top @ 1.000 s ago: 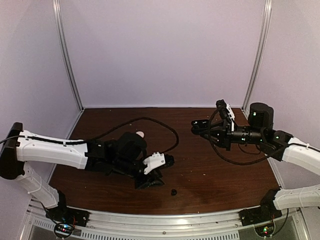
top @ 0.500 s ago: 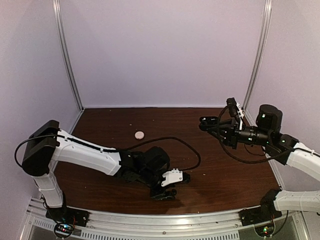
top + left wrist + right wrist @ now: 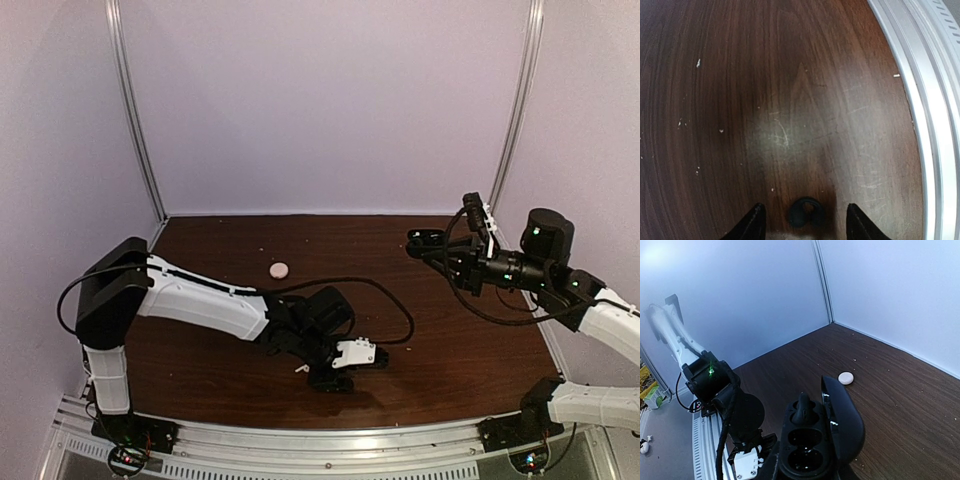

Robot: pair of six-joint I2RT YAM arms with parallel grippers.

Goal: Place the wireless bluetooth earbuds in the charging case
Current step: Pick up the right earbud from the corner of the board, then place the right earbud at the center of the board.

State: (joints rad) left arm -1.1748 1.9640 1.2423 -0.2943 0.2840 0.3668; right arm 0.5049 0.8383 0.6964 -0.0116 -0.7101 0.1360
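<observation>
The left end effector (image 3: 805, 221) is spread open and low over the worktop (image 3: 790, 75). One black earbud (image 3: 806, 212) lies between its two fingers (image 3: 756, 223), clear of both. In the left wrist view the metal rail (image 3: 920, 100) at the near edge of the worktop runs just to one side. From above, a tiny white speck (image 3: 300, 368) lies just beside this end effector, too small to identify. A black cable (image 3: 385, 292) loops over the wood behind the arm. Farther back, a pale pink disc (image 3: 278, 269) sits alone, well apart from the arm.

The right end effector (image 3: 428, 241) is raised above the right side of the worktop and is clamped on the charging case (image 3: 810, 440). The lid (image 3: 844, 422) stands open to one side. Another small earbud (image 3: 802, 411) is seated in the pocket farthest from the wrist camera, and the pockets nearer the camera look dark and hollow. Beyond the case, the right wrist view shows the pink disc on the wood and the left arm (image 3: 715, 385) stretched low across the worktop.
</observation>
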